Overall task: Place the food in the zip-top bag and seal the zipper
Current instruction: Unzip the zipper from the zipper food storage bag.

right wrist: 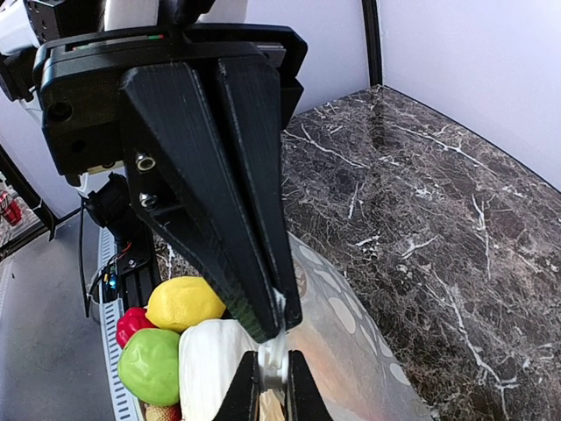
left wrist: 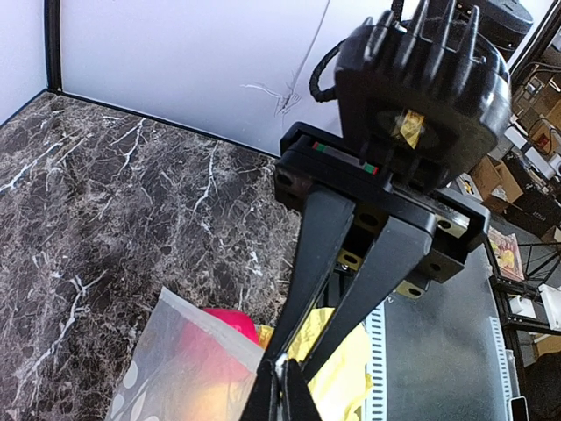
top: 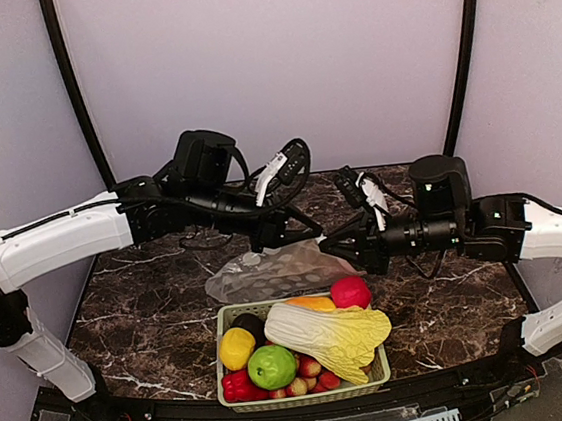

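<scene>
Behind the basket [top: 303, 399] — bag [top: 272, 272] mouth unclear

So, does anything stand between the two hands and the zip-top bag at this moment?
Nothing visible does. The left hand and the right hand are both shut on one edge of the zip-top bag, meeting tip to tip at nearly the same spot.

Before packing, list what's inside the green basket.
Napa cabbage, pink round fruit, lemon, green apple, red pepper and small reddish fruits fill the basket. An orange piece and a dark one peek out; anything under the cabbage is hidden.
</scene>
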{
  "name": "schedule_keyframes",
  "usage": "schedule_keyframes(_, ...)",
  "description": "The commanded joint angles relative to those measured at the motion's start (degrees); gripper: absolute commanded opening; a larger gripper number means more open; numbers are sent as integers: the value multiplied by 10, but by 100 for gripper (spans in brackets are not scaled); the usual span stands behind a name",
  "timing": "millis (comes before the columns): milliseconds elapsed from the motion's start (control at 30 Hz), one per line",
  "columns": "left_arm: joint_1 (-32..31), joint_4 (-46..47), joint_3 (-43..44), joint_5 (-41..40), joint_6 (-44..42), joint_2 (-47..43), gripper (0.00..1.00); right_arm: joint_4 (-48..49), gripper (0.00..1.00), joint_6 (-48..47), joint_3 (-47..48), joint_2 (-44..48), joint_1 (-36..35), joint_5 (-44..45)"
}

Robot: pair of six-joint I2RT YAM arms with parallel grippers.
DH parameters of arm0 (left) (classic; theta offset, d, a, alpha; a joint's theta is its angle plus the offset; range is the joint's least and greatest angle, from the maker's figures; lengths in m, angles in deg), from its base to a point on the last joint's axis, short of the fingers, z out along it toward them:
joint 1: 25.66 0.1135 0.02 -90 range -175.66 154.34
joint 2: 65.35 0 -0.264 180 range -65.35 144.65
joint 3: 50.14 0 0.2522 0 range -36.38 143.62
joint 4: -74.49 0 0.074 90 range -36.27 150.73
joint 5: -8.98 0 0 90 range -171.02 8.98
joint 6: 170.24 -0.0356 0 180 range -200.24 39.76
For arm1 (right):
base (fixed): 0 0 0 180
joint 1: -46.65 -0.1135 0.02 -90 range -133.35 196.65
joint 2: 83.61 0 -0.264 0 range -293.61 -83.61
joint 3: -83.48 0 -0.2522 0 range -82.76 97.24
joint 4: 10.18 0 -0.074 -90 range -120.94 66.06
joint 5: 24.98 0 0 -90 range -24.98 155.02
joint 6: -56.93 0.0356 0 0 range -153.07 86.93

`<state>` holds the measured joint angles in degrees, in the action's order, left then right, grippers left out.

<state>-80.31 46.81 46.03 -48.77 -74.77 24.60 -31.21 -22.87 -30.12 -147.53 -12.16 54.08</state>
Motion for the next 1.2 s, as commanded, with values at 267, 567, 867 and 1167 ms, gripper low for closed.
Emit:
schedule_keyframes(267, 8, 17, 14, -40, 12, -47, 1, -12, 0, 9, -10, 5, 2, -4)
schedule_keyframes(567, 13, 20, 19, -42, 18, -53, 1, -13, 0, 11, -15, 4, 2, -3)
schedule_keyframes(867, 20, 10, 41, -38, 12, -50, 1, -15, 0, 12, -18, 2, 2, 0)
schedule_keyframes(1167, 26, 4, 57, -38, 7, -49, 1, -17, 0, 12, -20, 2, 2, 3)
